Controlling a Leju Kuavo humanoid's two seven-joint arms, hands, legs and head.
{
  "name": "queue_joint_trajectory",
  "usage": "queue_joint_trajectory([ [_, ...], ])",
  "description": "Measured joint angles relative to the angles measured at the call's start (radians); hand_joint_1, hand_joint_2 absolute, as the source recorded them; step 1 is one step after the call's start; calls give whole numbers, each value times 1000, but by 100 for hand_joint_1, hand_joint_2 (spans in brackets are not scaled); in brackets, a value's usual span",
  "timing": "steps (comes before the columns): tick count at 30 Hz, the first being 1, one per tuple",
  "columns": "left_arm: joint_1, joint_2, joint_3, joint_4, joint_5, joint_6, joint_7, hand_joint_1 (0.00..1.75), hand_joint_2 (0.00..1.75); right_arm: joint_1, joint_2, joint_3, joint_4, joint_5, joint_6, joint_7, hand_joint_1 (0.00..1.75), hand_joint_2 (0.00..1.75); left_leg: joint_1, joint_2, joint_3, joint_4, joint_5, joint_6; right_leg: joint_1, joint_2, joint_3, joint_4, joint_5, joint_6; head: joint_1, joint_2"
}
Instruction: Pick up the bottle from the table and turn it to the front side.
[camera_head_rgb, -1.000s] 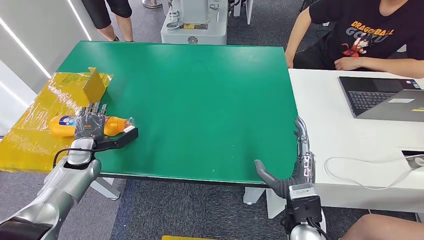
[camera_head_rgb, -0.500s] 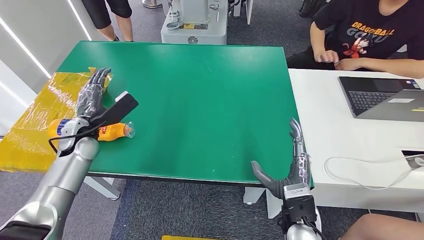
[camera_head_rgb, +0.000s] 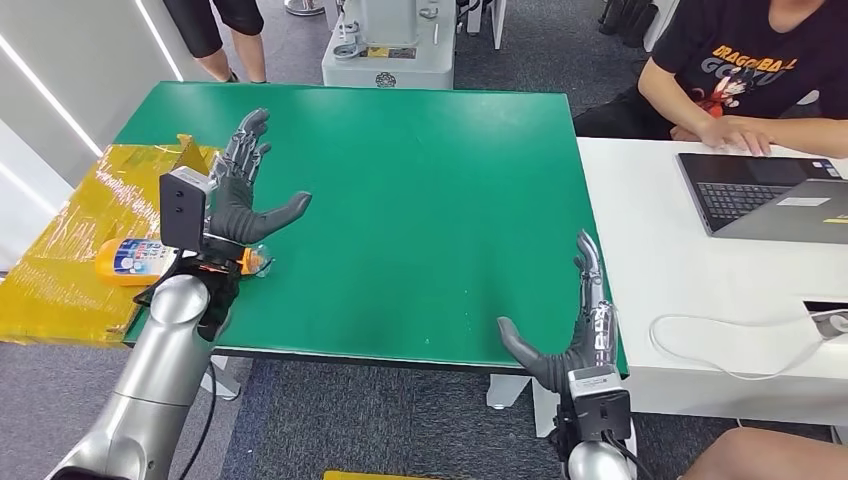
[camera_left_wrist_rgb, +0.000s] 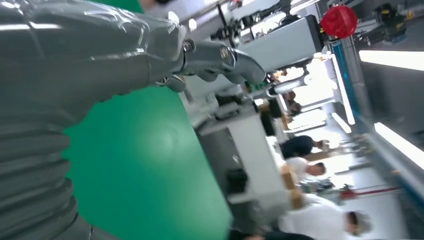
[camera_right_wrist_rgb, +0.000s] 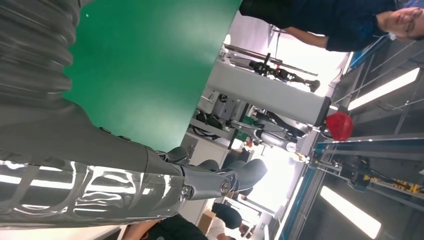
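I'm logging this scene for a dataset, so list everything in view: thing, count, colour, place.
Orange plastic bottle: one, orange with a white-blue label, lying on its side at the green table's left edge.
Green table: one, centre.
Yellow wrapped package: one, left of the table.
White desk: one, right.
Grey laptop: one, on the desk.
White cable: one, desk front.
Grey machine: one, behind the table.
Seated person: one, black shirt, at the desk.
Left hand: raised above the bottle, fingers spread.
Right hand: at the table's near right corner, fingers apart.
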Motion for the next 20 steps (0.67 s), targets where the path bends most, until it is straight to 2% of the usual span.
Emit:
queue_joint_trajectory([
  [7,76,-124,-38,-35,211,-131,-2,0,175,6,13,10,-15,2,-21,-2,0,175,0,-1,0,0,0,0,0,-1,0,0,0,0,0,0],
  [10,108,-174,-56,-50,237,-147,-2,0,175,11,28,10,-30,12,-21,7,0,175,0,0,0,0,-1,0,0,0,0,0,0,0,0,0],
  [20,174,-246,-63,-70,202,-153,-18,0,175,38,63,7,-70,39,-13,37,0,175,0,0,0,0,-1,0,0,0,0,0,-1,0,0,0],
])
